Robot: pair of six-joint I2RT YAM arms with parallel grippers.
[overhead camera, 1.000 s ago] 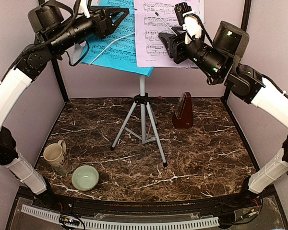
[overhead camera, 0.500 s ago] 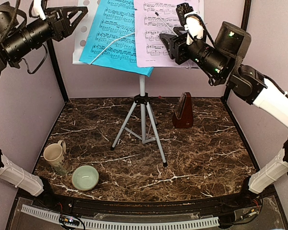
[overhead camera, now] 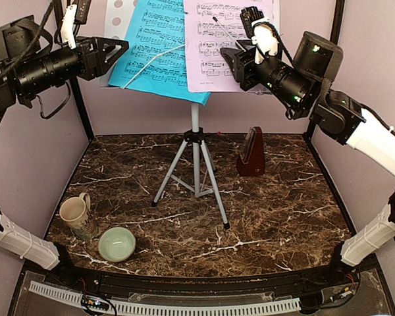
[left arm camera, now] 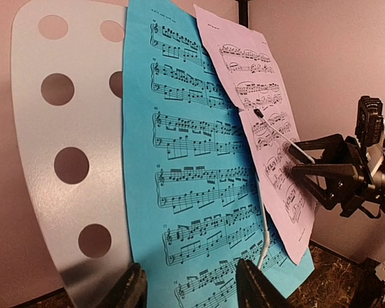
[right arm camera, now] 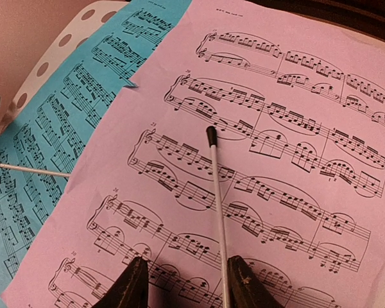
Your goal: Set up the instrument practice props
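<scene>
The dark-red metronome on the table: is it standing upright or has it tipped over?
Upright. The metronome sits with its wide base flat on the marble table and its narrow top pointing up, to the right of the music stand.

text: none legible | pink page: tiny numerals, perhaps bar numbers, unreadable | blue page: likewise
</scene>
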